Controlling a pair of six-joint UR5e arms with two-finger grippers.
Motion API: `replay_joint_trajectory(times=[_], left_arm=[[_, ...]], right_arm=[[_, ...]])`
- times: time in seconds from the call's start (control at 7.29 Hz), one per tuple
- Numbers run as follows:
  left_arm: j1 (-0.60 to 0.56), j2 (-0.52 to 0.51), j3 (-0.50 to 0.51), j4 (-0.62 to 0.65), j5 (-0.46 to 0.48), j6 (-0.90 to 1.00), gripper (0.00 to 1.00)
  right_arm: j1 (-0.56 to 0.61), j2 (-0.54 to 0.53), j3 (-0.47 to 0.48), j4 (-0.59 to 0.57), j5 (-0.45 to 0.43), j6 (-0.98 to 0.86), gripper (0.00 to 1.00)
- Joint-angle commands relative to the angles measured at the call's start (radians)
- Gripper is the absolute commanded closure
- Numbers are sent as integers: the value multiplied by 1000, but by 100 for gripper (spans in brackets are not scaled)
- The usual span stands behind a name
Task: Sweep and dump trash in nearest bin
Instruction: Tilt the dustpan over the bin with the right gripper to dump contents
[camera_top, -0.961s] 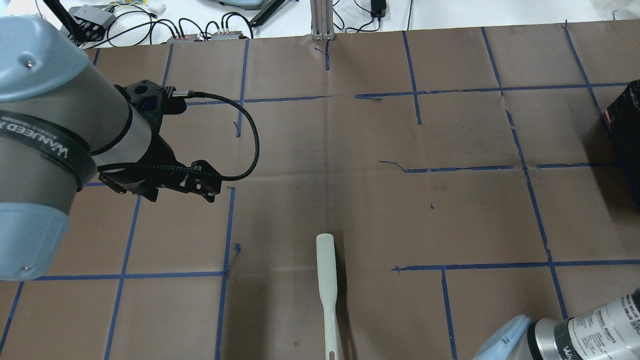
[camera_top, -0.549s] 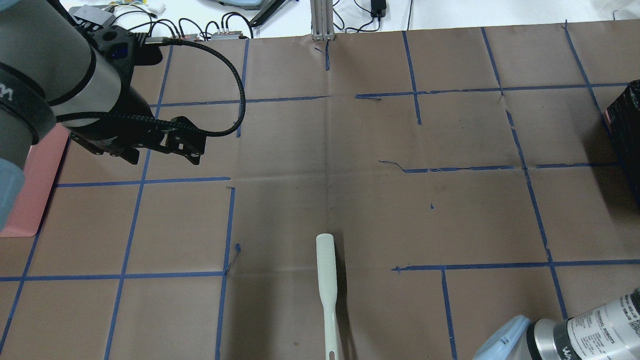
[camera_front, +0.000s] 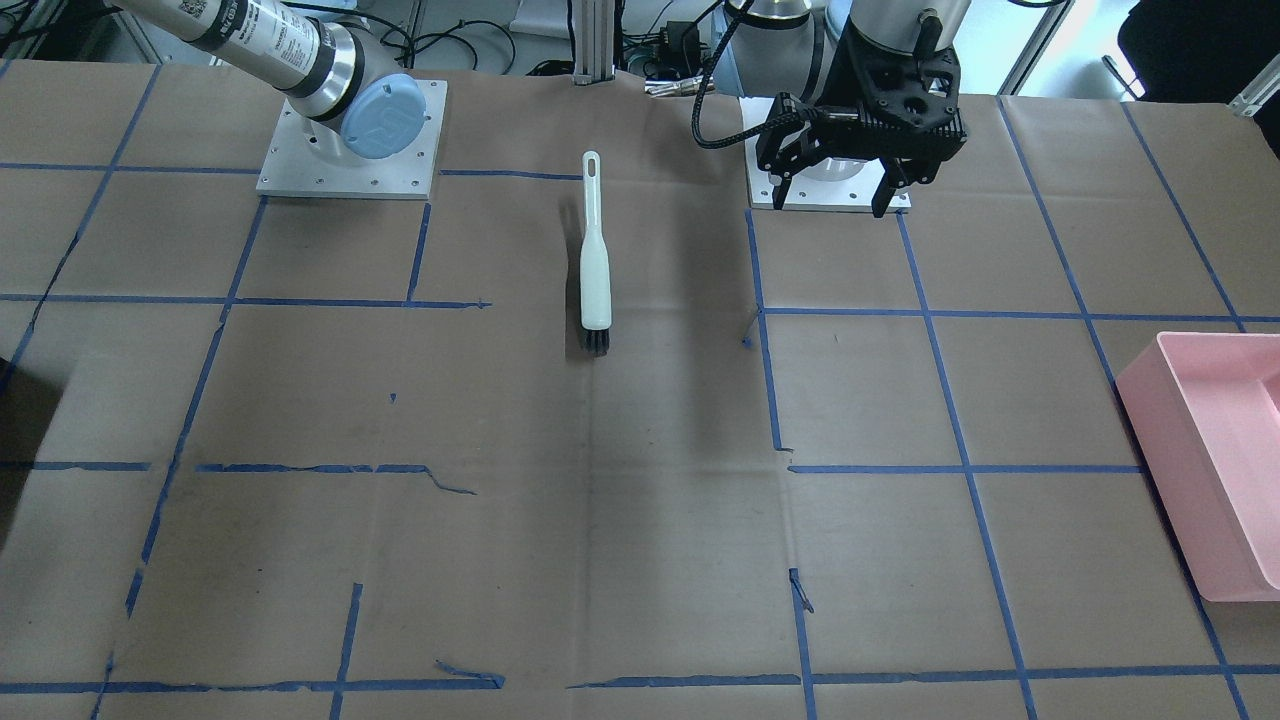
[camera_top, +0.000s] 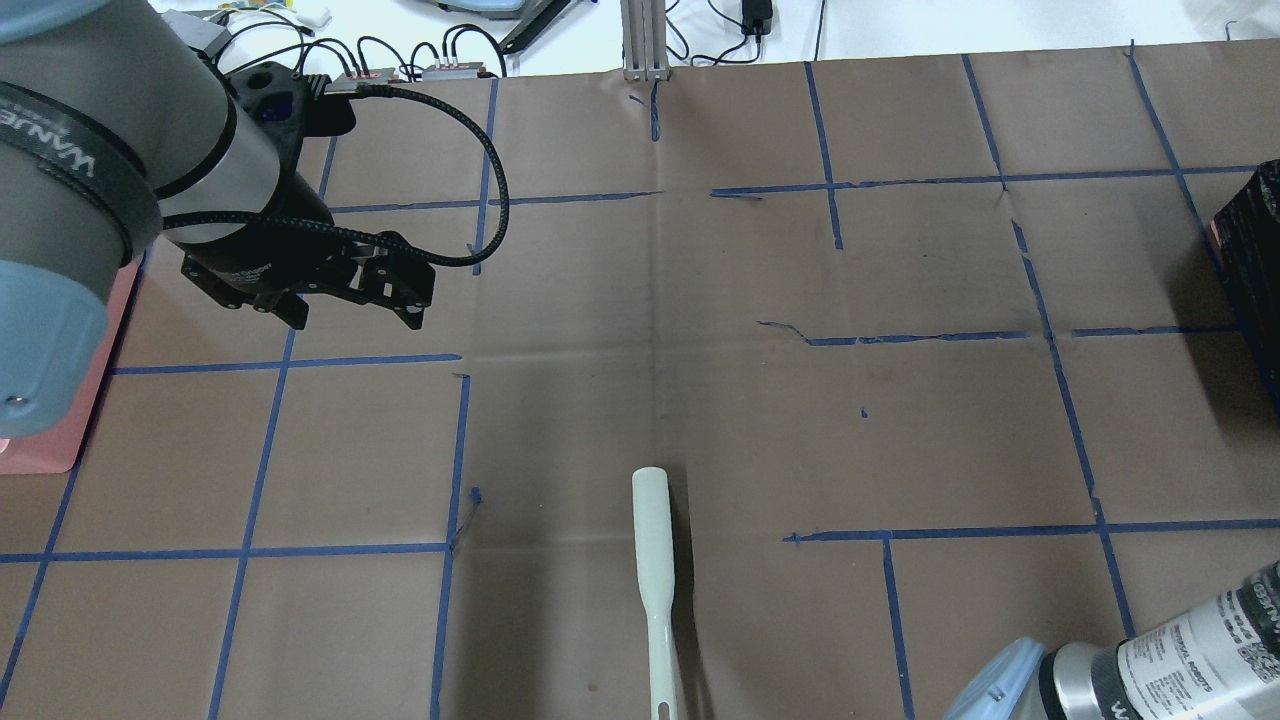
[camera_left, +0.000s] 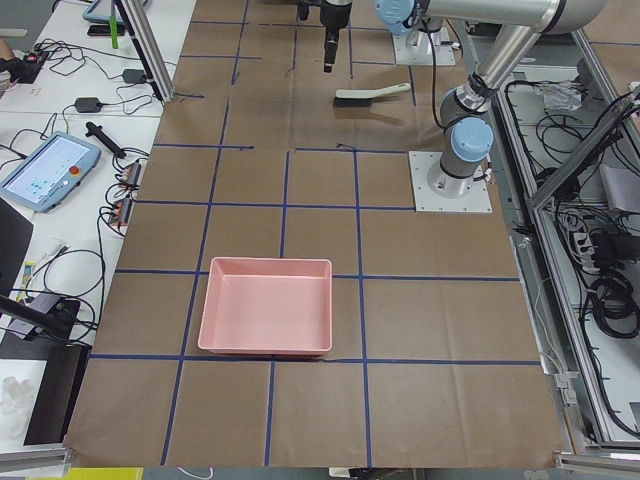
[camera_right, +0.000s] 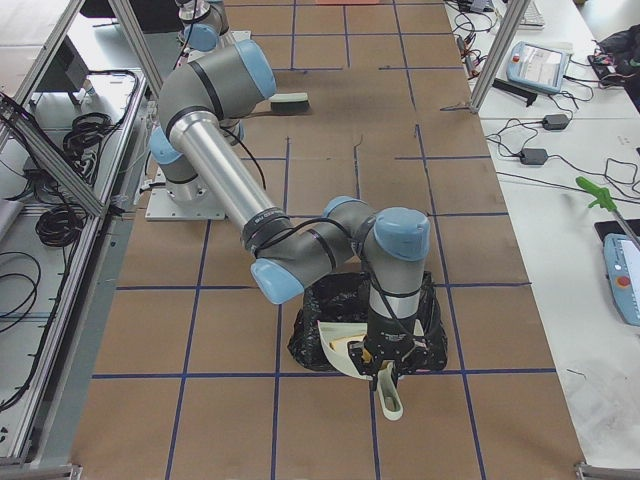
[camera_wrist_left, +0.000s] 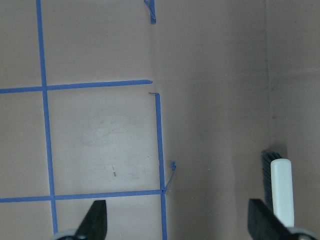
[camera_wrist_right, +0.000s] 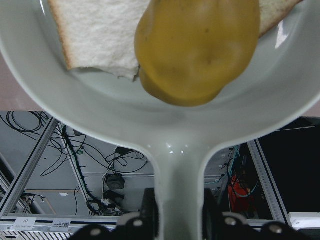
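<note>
The trash (camera_wrist_right: 197, 47) — yellow lump and bread (camera_wrist_right: 95, 35) — lies swept into the pan (camera_wrist_right: 175, 130), its handle pinched by the right gripper (camera_wrist_right: 179, 207) over the bin (camera_right: 320, 320) at the table's right, dumping still to come — while the left gripper (camera_top: 355, 305), spread and empty, has drifted farther from the brush (camera_top: 652, 560).

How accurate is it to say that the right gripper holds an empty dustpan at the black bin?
Not empty: the right wrist view shows a yellow lump and bread slices lying in the dustpan. The right gripper does hold it at the black bin.
</note>
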Motion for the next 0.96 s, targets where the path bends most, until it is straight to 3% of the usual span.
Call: replay_joint_trajectory(times=[0.0, 0.27, 0.82], left_arm=[[-1, -1, -2, 4, -1, 1, 1], [-1, -2, -2, 4, 3, 3, 1], [1, -1, -14, 11, 3, 0, 1]], right_arm=[[8, -4, 14, -39, -23, 2, 98], [25, -5, 56, -118, -84, 7, 98], [45, -7, 63, -159, -145, 8, 98]])
